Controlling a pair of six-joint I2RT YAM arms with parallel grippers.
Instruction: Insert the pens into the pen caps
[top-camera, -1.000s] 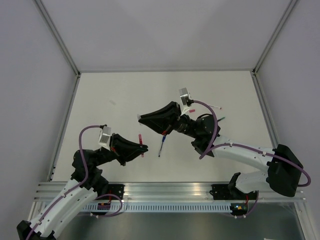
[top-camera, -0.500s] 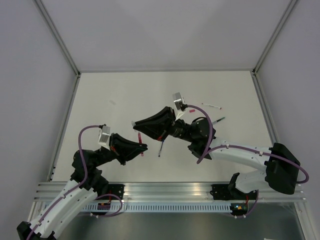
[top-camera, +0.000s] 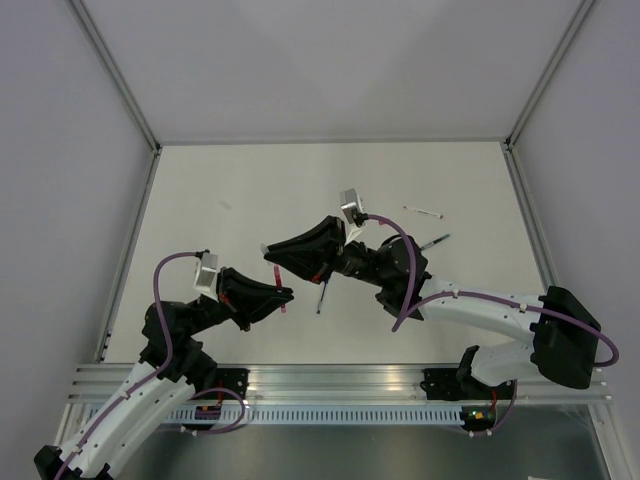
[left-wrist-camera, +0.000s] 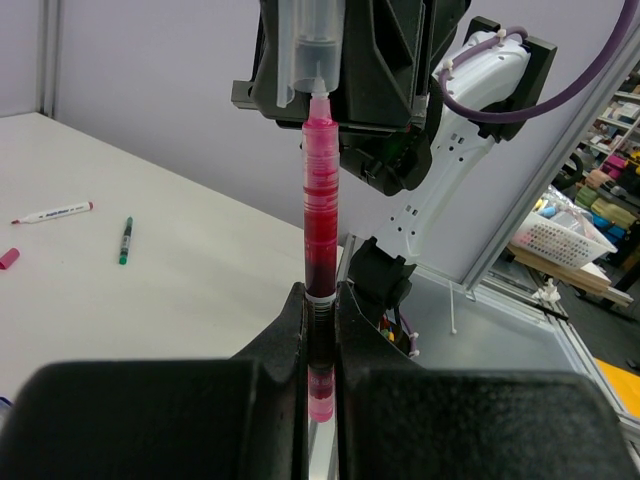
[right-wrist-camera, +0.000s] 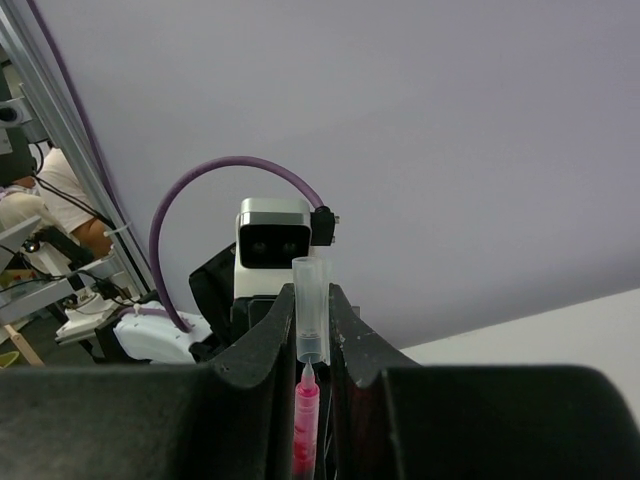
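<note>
- Red pen (left-wrist-camera: 319, 220) stands upright at centre frame, pinched by the left gripper (left-wrist-camera: 320, 330) at the bottom edge.
- Its tip meets the clear cap (left-wrist-camera: 313, 45), pinched by the right gripper (right-wrist-camera: 312, 305) at top centre.
- Green pen (left-wrist-camera: 125, 240) and white pen (left-wrist-camera: 53, 212) lie middle left on the white table (left-wrist-camera: 200, 270).
- Lilac walls (top-camera: 330, 60) enclose it.

Left gripper (left-wrist-camera: 320, 325) pinches the upright red pen (left-wrist-camera: 320, 200) — its tip at the mouth of the clear cap (left-wrist-camera: 312, 45)
</note>
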